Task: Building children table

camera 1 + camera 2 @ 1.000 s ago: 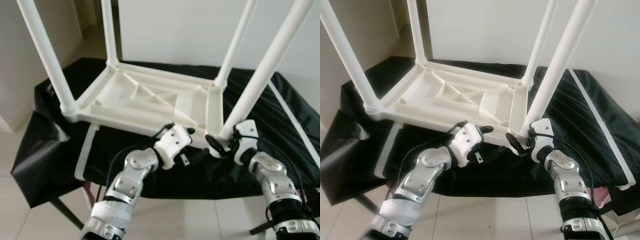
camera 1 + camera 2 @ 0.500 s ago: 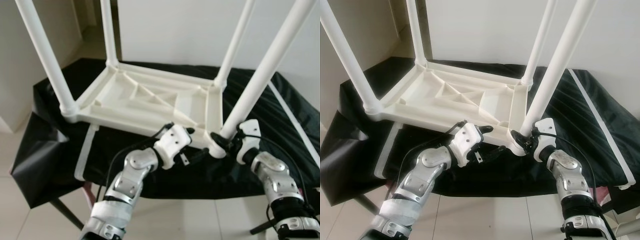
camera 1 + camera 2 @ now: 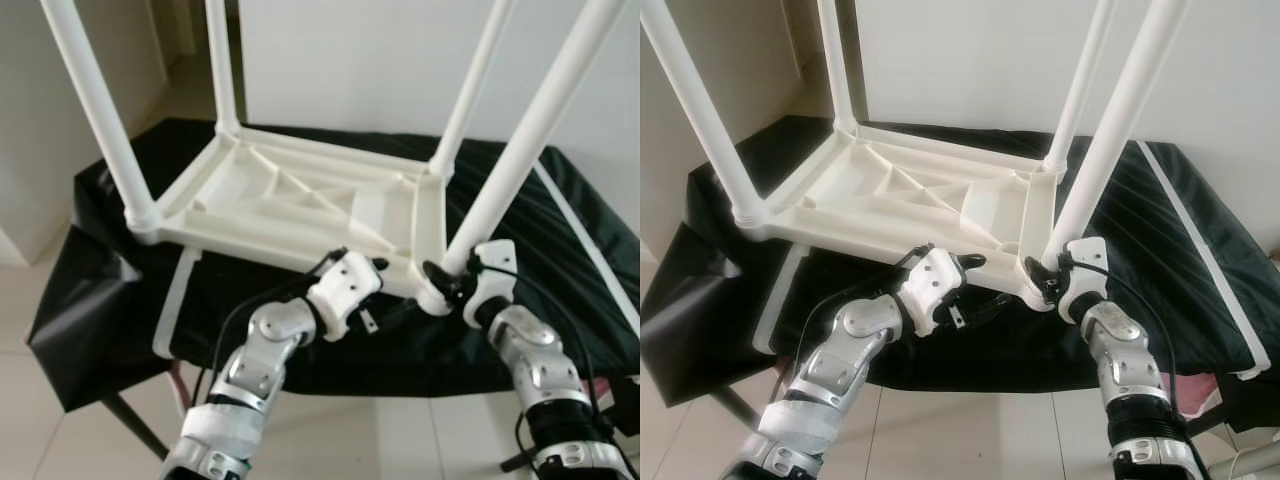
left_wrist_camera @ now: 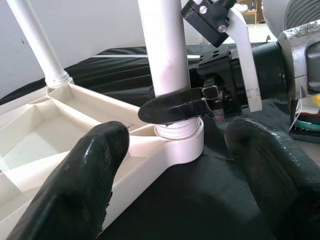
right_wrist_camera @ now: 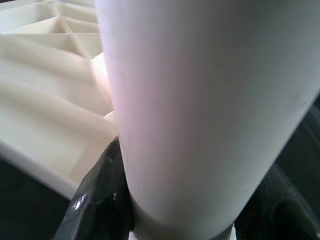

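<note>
Nearest the robot, the left gripper (image 3: 385, 300) hovered below the table's near edge, its two black fingers (image 4: 90, 165) spread apart and holding nothing, aimed at the near right corner socket (image 4: 177, 145). Just to its right, the right gripper (image 3: 1040, 275) was clamped around the base of the near right leg (image 3: 525, 150), one finger (image 4: 175, 107) wrapping the tube directly above the socket collar.

The children's table (image 3: 300, 200) lay upside down on a black-covered surface (image 3: 560, 230), four legs pointing up, ribbed underside exposed.

Handling, as judged: the moulded plastic looked light and stiff, but the smooth round legs appeared slippery. The best purchase would be low on the leg, near the socket, where leverage is least. The farther legs (image 3: 225, 65) stood seated in their corners.
</note>
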